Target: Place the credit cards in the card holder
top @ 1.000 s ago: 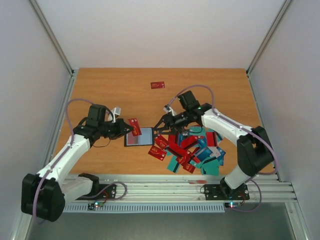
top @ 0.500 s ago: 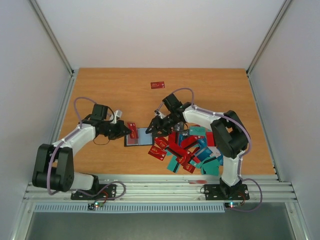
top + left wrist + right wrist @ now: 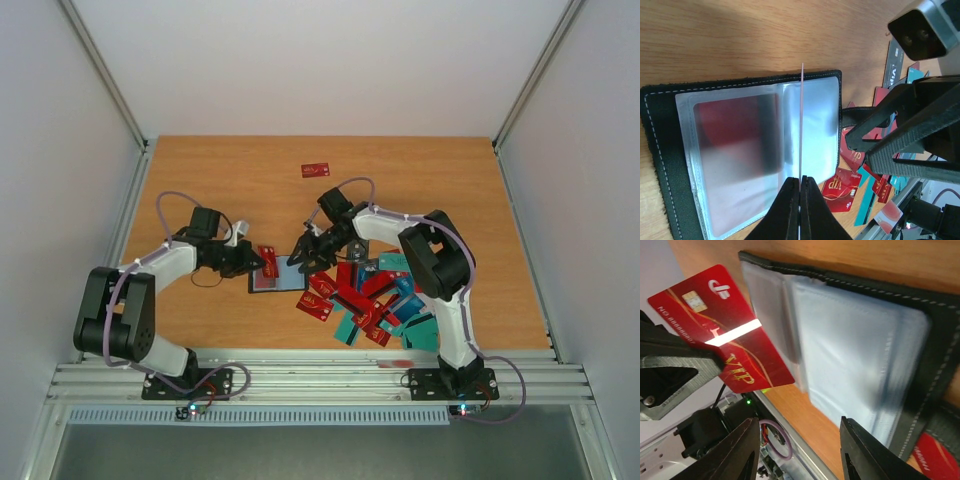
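The card holder (image 3: 280, 275) lies open on the table, black with clear sleeves (image 3: 740, 165), and one sleeve shows a red card inside. My left gripper (image 3: 254, 262) is shut on a red VIP card (image 3: 267, 256) and holds it on edge over the holder. In the left wrist view this card is a thin line (image 3: 802, 125) above the shut jaws (image 3: 800, 182). The right wrist view shows the card's face (image 3: 725, 330) beside the holder (image 3: 865, 350). My right gripper (image 3: 303, 254) is open and empty over the holder's right edge (image 3: 797, 422). The other credit cards (image 3: 380, 295) lie in a heap.
The heap of red and teal cards spreads to the right of the holder, down to the table's near edge. A single red card (image 3: 316, 170) lies far back at the middle. Loose cards also show in the left wrist view (image 3: 845, 187). Metal rails run along the near edge (image 3: 320, 380).
My right gripper has moved left from the heap to the holder's right edge. My left arm has folded in, and the held card stays at the holder's left side.
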You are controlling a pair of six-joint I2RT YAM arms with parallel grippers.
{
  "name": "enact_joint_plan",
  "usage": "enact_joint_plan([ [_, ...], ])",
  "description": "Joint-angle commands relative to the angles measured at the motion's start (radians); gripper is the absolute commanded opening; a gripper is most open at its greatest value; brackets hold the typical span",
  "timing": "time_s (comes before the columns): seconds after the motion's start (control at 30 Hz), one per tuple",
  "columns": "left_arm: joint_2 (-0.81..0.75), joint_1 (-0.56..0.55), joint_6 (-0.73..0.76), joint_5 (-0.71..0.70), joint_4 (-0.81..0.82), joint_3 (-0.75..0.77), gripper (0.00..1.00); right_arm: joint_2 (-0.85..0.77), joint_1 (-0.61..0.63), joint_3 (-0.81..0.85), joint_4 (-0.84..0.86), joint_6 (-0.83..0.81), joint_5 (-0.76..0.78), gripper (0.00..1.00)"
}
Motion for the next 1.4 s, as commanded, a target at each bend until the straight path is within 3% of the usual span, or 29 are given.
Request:
enact_joint_plan([
  [0.0,0.012,0.007,0.026,0.012,0.057,0.025,0.0,0.029,-0.026,0.02,-0.032,-0.037,-0.02,0.45],
  [0.83,0.054,-0.033,0.006,-0.029,0.09,-0.009,0.0,0.07,-0.032,-0.094,0.04,-0.051,-0.014,0.4],
  [1.37,-0.047,-0.039,0.0,-0.13,0.101,-0.04,0.0,0.08,-0.039,-0.108,0.038,-0.062,-0.029,0.38],
])
